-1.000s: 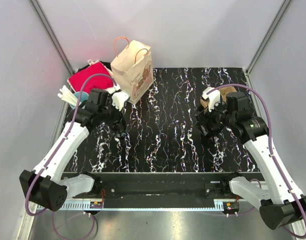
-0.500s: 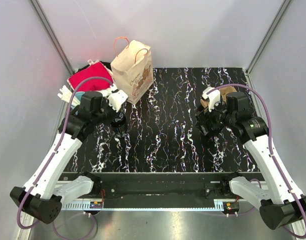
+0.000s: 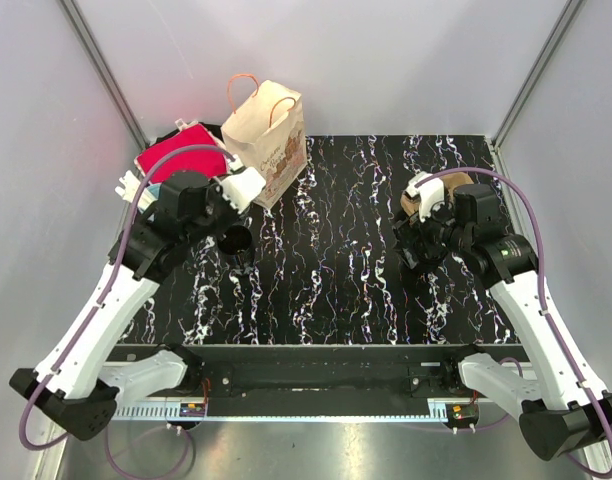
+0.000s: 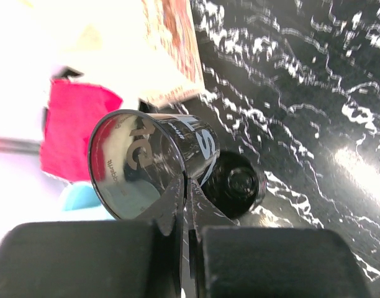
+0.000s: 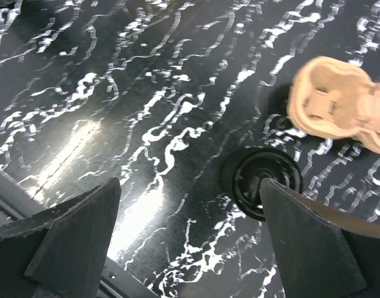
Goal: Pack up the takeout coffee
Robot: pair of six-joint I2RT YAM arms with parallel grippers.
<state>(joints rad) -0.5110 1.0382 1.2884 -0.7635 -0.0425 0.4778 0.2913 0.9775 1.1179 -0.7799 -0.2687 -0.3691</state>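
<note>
Left end effector [image 4: 185, 208]; pinches glossy black tapered cup [image 4: 177, 146]; plastic, probably

paper bag [image 4: 171, 43] cropped at top, washed out; cup carrier [image 5: 330, 99] blurred, cropped right

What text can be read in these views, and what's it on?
"S": a large white letter on the outer wall of the black cup pinched in the left tool; the neighbouring letters are cut off.
Small print line on the same cup: too blurred to read.
Paper bag: a printed script and picture, too small to read.
Large grey letters near the black cup's rim: hard to make out.
No other text is visible.
</note>
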